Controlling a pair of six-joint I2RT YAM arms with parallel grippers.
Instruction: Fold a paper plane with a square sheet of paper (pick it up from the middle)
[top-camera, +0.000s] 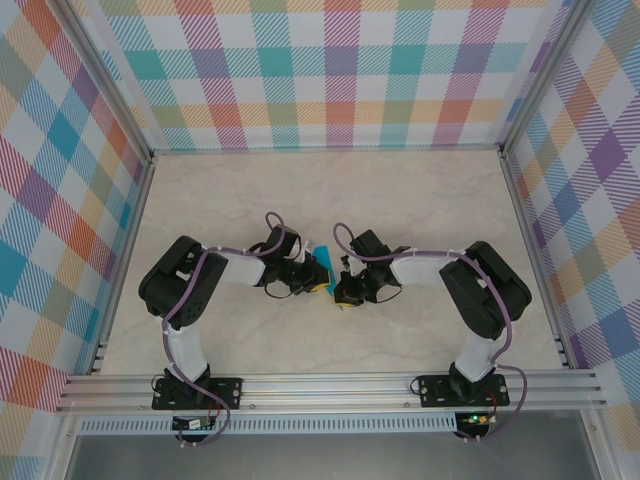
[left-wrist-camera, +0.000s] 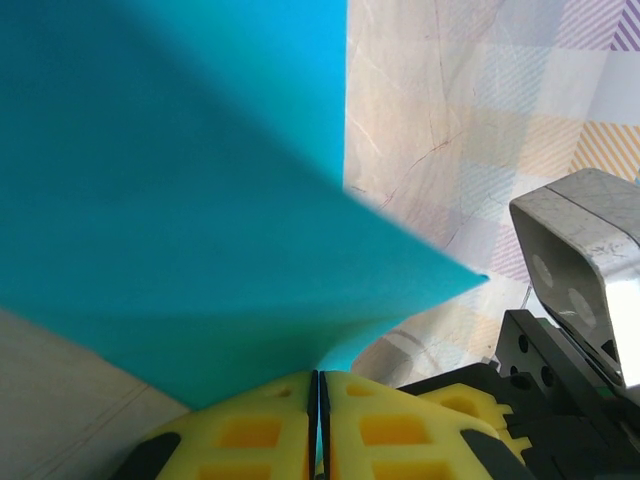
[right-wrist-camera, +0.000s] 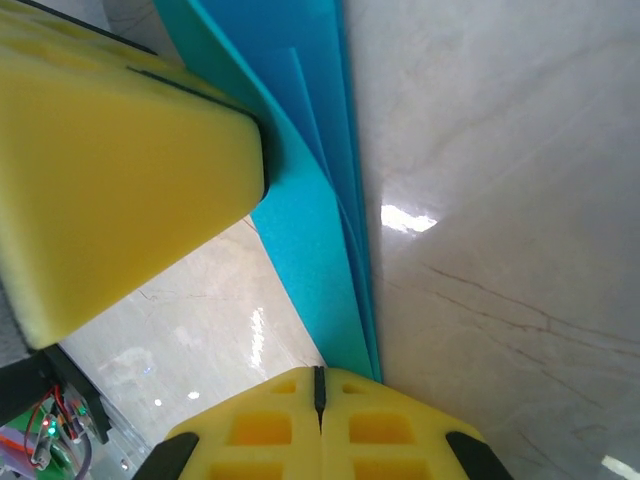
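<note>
The square sheet of paper (left-wrist-camera: 170, 190) is teal and folded into layers, with one pointed corner to the right. In the top view it (top-camera: 322, 261) stands off the table between the two wrists. My left gripper (left-wrist-camera: 320, 378) is slightly open on its lower edge, and teal shows in the slit between the pads. In the right wrist view the layered paper (right-wrist-camera: 310, 190) runs down to my right gripper (right-wrist-camera: 320, 378). That gripper is shut, the paper's edge ends at its right pad, and no paper shows in its seam. Whether the folds form a paper plane I cannot tell.
The grippers meet at mid-table, left gripper (top-camera: 316, 284) and right gripper (top-camera: 345, 297) nearly touching. The left gripper's yellow finger (right-wrist-camera: 120, 170) looms close in the right wrist view. The right wrist's camera housing (left-wrist-camera: 580, 260) stands beside the paper. Checked walls (top-camera: 330, 70) enclose the marble table (top-camera: 420, 200).
</note>
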